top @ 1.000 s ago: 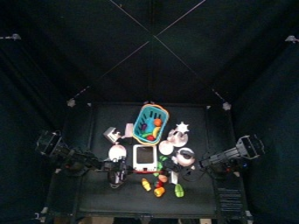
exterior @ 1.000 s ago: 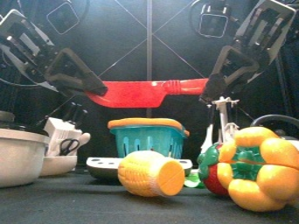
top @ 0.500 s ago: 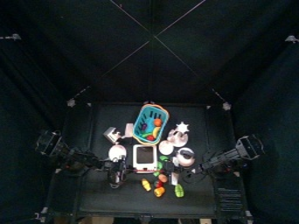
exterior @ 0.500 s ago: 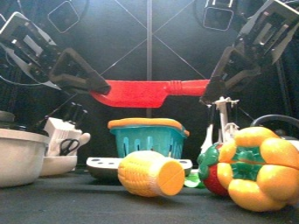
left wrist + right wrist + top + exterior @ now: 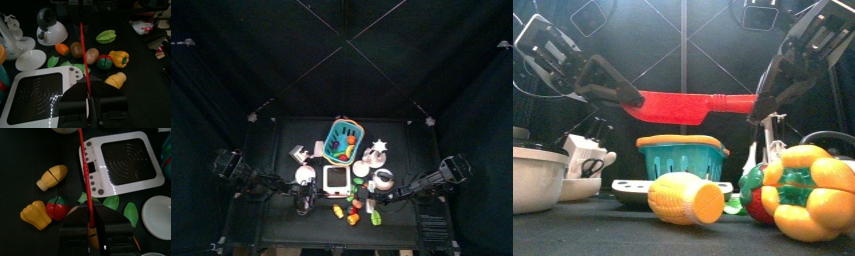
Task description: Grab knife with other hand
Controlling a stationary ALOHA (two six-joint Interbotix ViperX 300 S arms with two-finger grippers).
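The left gripper (image 5: 631,98) pinches the blade end of the red knife (image 5: 687,105), which hangs level in the air in front of the teal basket (image 5: 683,158), well clear of the table. Since a second ago the whole knife has hardly moved, and neither have the arms. The right gripper (image 5: 758,104) is pressed onto the handle end, as it already was half a second ago. So both ends are held at once. The handover seems near its turning point: the left jaws need to release before the right arm carries the knife alone.
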